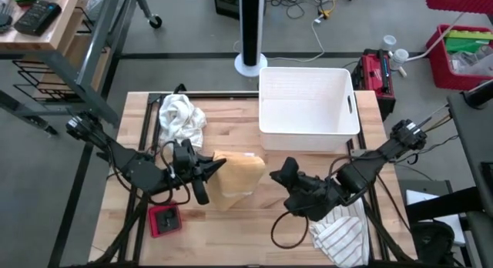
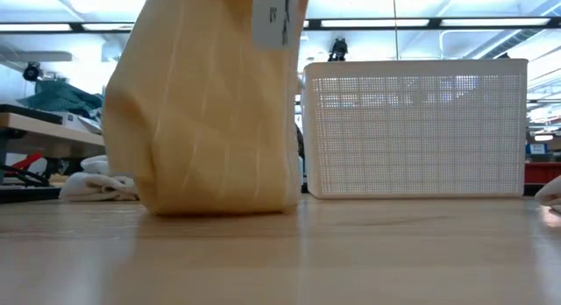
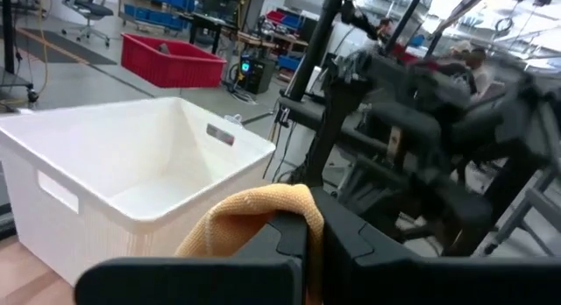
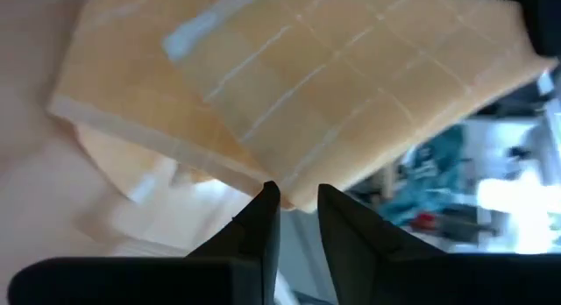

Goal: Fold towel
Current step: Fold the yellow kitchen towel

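Note:
A yellow towel [image 1: 239, 179] with pale check lines hangs above the table's middle, and its lower end [image 2: 219, 195] rests on the wood. A white label [image 2: 270, 16] shows near its top. My left gripper [image 1: 218, 169] is shut on the towel's left side. My right gripper [image 4: 296, 204] comes from the right. Its fingers stand a narrow gap apart, just short of the towel's right edge. My left gripper pinches a bunched fold of the yellow towel [image 3: 267, 207] between its two fingers, coming level from the table's left. The towel hangs below the hold with its lower end on the table. How many layers are in the pinch cannot be told. My right gripper has its fingertips [image 4: 267, 200] just to the right of the towel. They do not touch it.
A white plastic basket [image 1: 308, 106] stands at the table's far side. A crumpled white towel [image 1: 181, 118] lies at the far left. A striped towel [image 1: 343, 233] lies at the near right, and a small red object [image 1: 164, 219] at the near left.

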Robot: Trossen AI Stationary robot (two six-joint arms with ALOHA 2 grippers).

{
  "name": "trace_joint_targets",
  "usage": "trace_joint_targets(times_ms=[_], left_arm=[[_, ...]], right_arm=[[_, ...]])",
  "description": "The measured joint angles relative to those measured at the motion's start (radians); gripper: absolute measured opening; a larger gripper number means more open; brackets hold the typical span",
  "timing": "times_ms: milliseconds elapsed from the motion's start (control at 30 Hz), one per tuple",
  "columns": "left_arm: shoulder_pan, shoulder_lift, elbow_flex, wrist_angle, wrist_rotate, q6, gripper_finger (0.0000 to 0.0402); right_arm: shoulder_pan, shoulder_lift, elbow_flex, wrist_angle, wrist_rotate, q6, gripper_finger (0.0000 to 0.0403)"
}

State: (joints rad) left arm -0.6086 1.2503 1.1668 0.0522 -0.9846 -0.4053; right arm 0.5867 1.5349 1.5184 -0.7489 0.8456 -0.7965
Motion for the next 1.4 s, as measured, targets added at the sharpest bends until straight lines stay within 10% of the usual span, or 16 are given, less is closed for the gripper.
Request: trace_joint_targets(times_ms=[500,933,1400], left_arm=[[-0.002,-0.005,-0.358,0.551,0.041,0.012,0.0000],[-0.007,-0.005,-0.376,0.646,0.070,0.177,0.0000],[-0.010,0.001,-0.333,0.647,0.070,0.307,0.0000]], right_arm=[[-0.036,-0.164,-0.332,0.231,-0.148,0.789,0.0055],[-0.197,-0.309,-0.853,1.045,-0.408,1.460,0.0089],[-0.243,-0.228,-0.825,1.263,-0.585,1.486,0.0205]])
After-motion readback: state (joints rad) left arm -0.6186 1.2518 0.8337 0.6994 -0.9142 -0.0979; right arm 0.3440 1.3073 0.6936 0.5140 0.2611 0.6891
